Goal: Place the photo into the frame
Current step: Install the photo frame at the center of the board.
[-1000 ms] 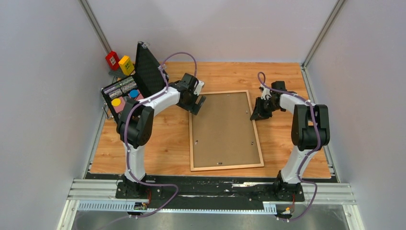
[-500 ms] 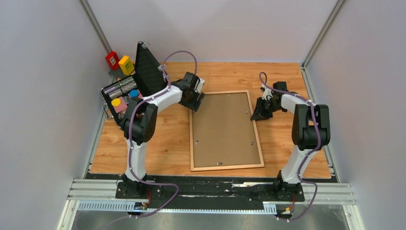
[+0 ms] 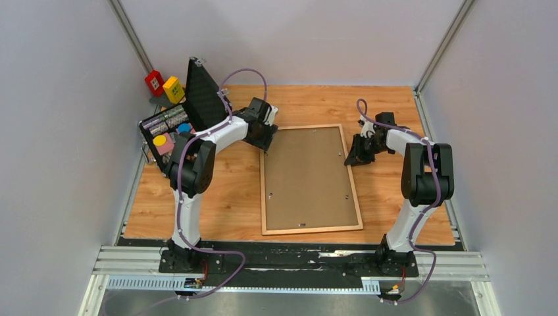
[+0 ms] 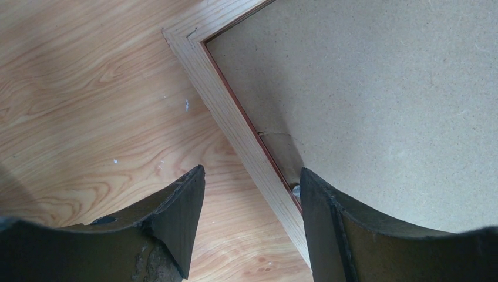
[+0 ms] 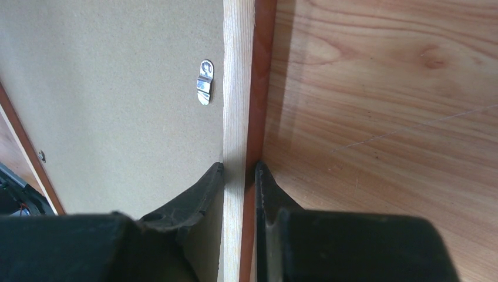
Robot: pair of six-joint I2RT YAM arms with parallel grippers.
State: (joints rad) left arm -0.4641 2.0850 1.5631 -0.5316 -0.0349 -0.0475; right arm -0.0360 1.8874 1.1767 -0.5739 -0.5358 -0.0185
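Currently the frame (image 3: pixel 263 197) lies back-up in the middle of the bench (image 3: pixel 197 197), with the board (image 3: pixel 309 178) seated in it. The photo is not in view, and whether it lies under the board cannot be told.

**Left side**
The left pincer (image 4: pixel 251 176) straddles the frame's left side near the far corner. Its jaws are partly open, with one finger over the bench and the other over the board. Neither finger touches the wood, and nothing is held.
- Closing from this skewed angle would probably pinch the wood cornerwise. The thin side could then slip out or swivel.
- A small metal tab (image 4: pixel 295 189) sits just beside the inner finger. That finger may snag it or press down on the board.

**Right side**
The right pincer (image 5: pixel 239 167) is clamped on the frame's right side, with one finger on the pale inner edge and the other on the reddish outer edge. A clip (image 5: pixel 205 82) lies a little ahead of the inner finger. Whether it locks the board cannot be told.
- The hold is narrow. If only one arm lifts, the frame would likely twist or pull free.
- If the clips are loose, tilting the frame could let the board and whatever lies beneath it slide out.
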